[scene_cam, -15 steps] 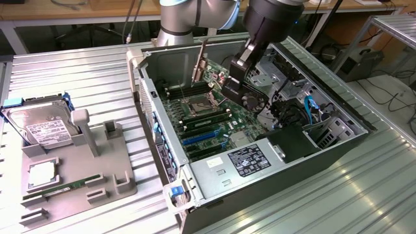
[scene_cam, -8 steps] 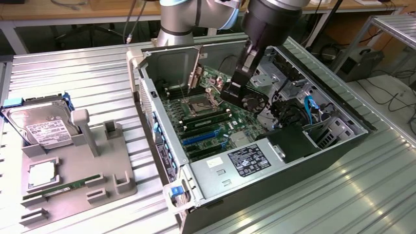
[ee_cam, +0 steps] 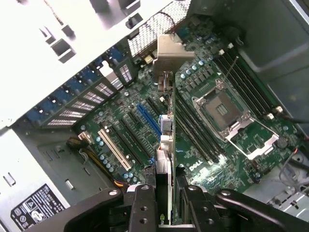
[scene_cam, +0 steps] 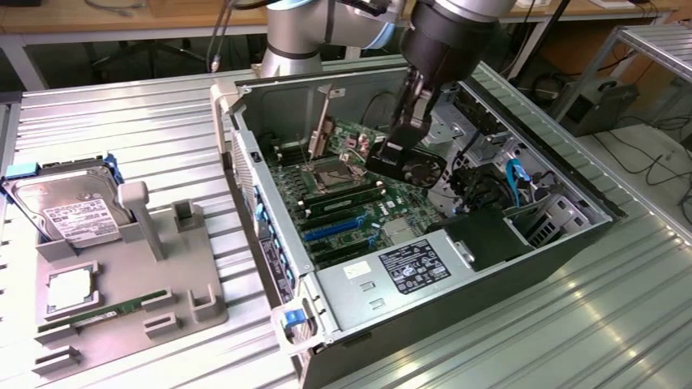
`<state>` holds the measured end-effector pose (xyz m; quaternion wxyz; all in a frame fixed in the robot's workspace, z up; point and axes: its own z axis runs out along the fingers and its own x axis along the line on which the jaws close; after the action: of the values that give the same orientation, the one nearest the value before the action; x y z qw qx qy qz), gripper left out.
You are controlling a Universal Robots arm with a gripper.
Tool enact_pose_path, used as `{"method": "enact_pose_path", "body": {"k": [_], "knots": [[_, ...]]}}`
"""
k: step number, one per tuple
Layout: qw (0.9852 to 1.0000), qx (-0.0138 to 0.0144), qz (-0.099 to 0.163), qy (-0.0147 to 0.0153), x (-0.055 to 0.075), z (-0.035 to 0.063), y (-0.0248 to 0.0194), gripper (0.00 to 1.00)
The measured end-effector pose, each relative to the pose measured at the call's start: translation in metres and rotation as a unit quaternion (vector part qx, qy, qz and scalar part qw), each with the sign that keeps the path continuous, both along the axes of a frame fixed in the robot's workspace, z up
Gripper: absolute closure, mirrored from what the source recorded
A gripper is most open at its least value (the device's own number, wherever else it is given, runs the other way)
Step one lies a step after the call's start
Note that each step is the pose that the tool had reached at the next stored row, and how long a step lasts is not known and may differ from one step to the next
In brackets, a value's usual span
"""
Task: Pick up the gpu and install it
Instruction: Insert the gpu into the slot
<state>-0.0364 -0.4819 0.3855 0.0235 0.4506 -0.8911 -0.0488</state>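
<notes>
In the exterior view a ribbed metal table (scene_cam: 605, 324) carries an open computer case (scene_cam: 255, 182) at the centre, with a grey fixture (scene_cam: 206, 267) at its 9 o'clock holding a hard drive (scene_cam: 70, 207) and, toward 7 o'clock, a green RAM stick (scene_cam: 108, 312). Inside the case lies the motherboard (scene_cam: 346, 219). The arm reaches down from 12 o'clock, and its gripper (scene_cam: 398, 150) holds the gpu (scene_cam: 411, 166) over the board, just at 3 o'clock of the CPU socket (scene_cam: 330, 170). The wrist view adds the grip itself: the gripper (ee_cam: 164, 215) has its fingers (ee_cam: 143, 208) clamped on either face of the edge-on gpu (ee_cam: 165, 130), the silver bracket (ee_cam: 170, 53) at the far end, running between a blue slot (ee_cam: 148, 120) and the socket (ee_cam: 227, 111). Whether the card touches a slot I cannot tell.
</notes>
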Motion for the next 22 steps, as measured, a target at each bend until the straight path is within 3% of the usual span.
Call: {"method": "enact_pose_path", "body": {"k": [4,7,13,14,19,22], "knots": [[0.9991,0.0,0.042,-0.0001,0.0,-0.0021,0.0,0.74],[0.9976,0.0001,0.069,-0.0001,0.0,-0.0034,0.0,0.74],[0.9915,0.0013,0.13,-0.0002,0.0,-0.0059,0.0,0.74],[0.9891,0.0033,0.147,-0.0004,0.0,-0.0063,0.0,0.74],[0.9826,0.0111,0.185,-0.0015,0.0,-0.0073,0.0,0.74],[0.9786,0.018,0.205,-0.0026,0.0,-0.0076,0.0,0.74]]}}
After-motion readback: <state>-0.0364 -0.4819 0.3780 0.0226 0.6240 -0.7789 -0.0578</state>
